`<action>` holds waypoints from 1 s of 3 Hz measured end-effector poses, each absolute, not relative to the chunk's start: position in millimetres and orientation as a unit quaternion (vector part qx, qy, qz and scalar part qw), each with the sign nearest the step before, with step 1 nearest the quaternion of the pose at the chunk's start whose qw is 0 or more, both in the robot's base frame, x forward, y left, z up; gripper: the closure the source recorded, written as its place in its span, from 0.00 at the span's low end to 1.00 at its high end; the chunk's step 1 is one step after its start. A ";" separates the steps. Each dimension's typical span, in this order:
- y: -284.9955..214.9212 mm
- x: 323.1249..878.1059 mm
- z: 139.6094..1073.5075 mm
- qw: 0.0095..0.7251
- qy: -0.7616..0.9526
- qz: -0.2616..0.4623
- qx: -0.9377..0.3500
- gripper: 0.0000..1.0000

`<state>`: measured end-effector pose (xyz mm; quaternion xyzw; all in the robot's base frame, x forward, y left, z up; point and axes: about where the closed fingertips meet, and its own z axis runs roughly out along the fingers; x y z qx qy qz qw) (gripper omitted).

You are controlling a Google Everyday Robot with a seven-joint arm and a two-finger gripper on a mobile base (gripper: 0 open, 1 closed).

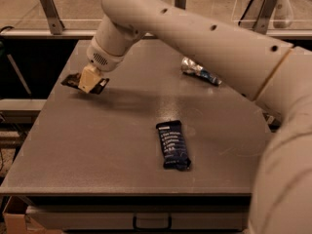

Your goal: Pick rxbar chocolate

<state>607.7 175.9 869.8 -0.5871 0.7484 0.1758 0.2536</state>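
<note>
The rxbar chocolate (71,80) is a small black-brown wrapper at the table's left side, near the far left edge. My gripper (88,80) comes down on its middle from above and is shut on it. The ends of the bar stick out to the left and right of the cream fingers (87,77). The bar sits just at or slightly above the table surface. The part of the wrapper under the fingers is hidden.
A larger dark navy-blue bar wrapper (173,145) lies near the front middle of the grey table (122,130). A shiny silver foil packet (200,71) lies at the back right. My arm (204,38) spans the back of the table. Railing posts stand behind.
</note>
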 end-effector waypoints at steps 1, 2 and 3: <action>167.5 590.9 943.8 0.329 0.688 0.253 -0.596 1.00; 143.4 587.5 991.6 0.389 0.625 0.340 -0.586 1.00; 145.0 579.6 1008.1 0.402 0.604 0.369 -0.581 1.00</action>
